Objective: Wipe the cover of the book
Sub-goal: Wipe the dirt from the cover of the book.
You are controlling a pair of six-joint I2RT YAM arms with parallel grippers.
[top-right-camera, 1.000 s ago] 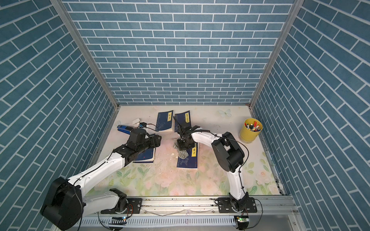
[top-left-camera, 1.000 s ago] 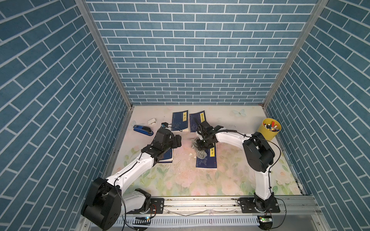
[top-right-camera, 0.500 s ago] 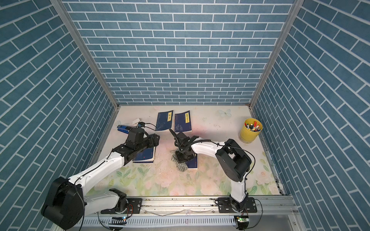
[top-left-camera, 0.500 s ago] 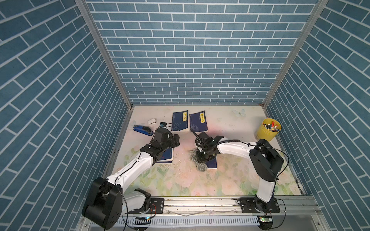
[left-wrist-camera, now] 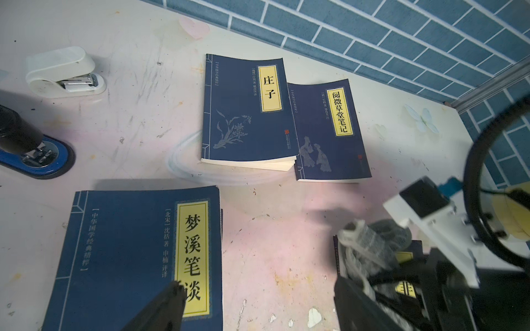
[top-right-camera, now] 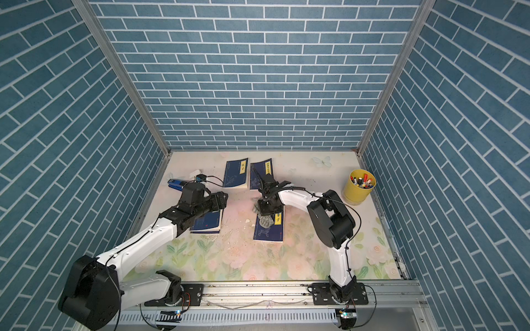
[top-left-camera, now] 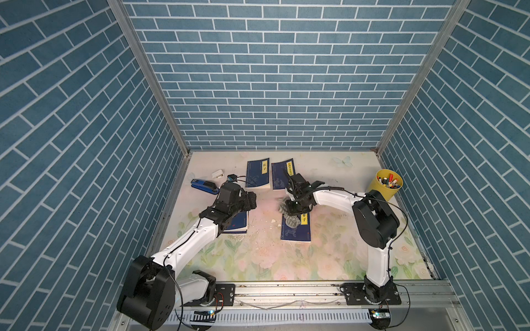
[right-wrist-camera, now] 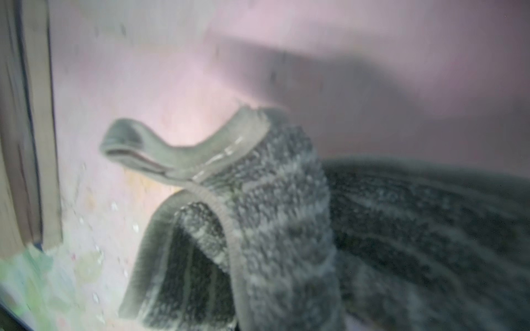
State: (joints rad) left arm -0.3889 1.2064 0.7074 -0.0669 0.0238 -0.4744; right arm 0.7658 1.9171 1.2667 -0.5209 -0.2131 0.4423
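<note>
The blue book (top-left-camera: 298, 233) with a yellow title strip lies mid-table, seen in both top views (top-right-camera: 271, 233). My right gripper (top-left-camera: 294, 211) is shut on a grey striped cloth (top-left-camera: 290, 221), which it presses on the book's far end. The cloth (right-wrist-camera: 286, 229) takes up the lower right of the right wrist view and hides the fingers. My left gripper (top-left-camera: 253, 200) hangs open over the right edge of another blue book (top-left-camera: 237, 225). In the left wrist view its fingertips (left-wrist-camera: 166, 303) straddle bare table, with that book (left-wrist-camera: 129, 258) beside them and the cloth (left-wrist-camera: 364, 246) at the far side.
Two more blue books (top-left-camera: 258, 177) (top-left-camera: 282, 179) lie at the back. A blue stapler (top-left-camera: 204, 185) and a white stapler (top-left-camera: 218, 173) sit at the back left. A yellow pen cup (top-left-camera: 387, 187) stands at the right wall. White flecks (top-left-camera: 272, 226) dot the table between the books.
My right gripper dragged the cloth toward the front over the book, then back toward its far end. The left arm has barely moved and stays open.
</note>
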